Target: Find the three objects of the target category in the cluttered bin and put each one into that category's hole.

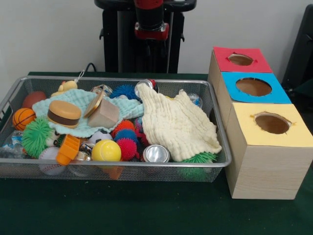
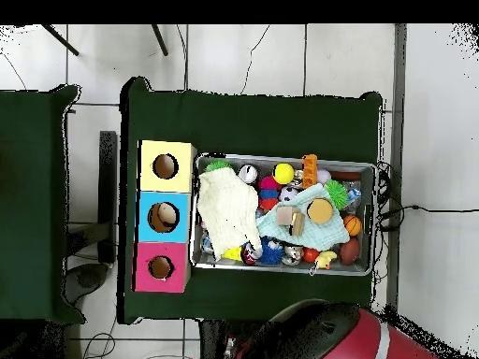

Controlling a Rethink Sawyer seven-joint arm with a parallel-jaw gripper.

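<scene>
The cluttered bin [image 1: 10, 98], a wide tray of silver wire mesh, stands on the green table; it also shows in the overhead view [image 2: 281, 157]. It holds a cream cloth [image 1: 178, 122], a mint cloth [image 1: 78, 100], a toy burger [image 1: 64, 113], a small basketball [image 1: 23, 117], a yellow ball [image 1: 106, 151], a green spiky ball [image 1: 36, 136], a metal can [image 1: 156, 153] and a wooden block [image 1: 103, 115]. Beside it stand three wooden boxes, each with a round hole: red top [image 1: 222, 54], blue top [image 1: 279, 95], yellow top [image 1: 244, 132]. Only a red and black part of the arm [image 1: 151, 30] shows above the bin; the gripper is just below it, dark against the black stand.
The cloths hide part of the bin's contents. An orange toy [image 1: 68, 149], a baseball [image 1: 49, 156], a rubber duck [image 1: 66, 87] and red and blue spiky balls lie among the clutter. In the overhead view the boxes [image 2: 148, 201] stand left of the bin and the robot base [image 2: 318, 337] is at the bottom.
</scene>
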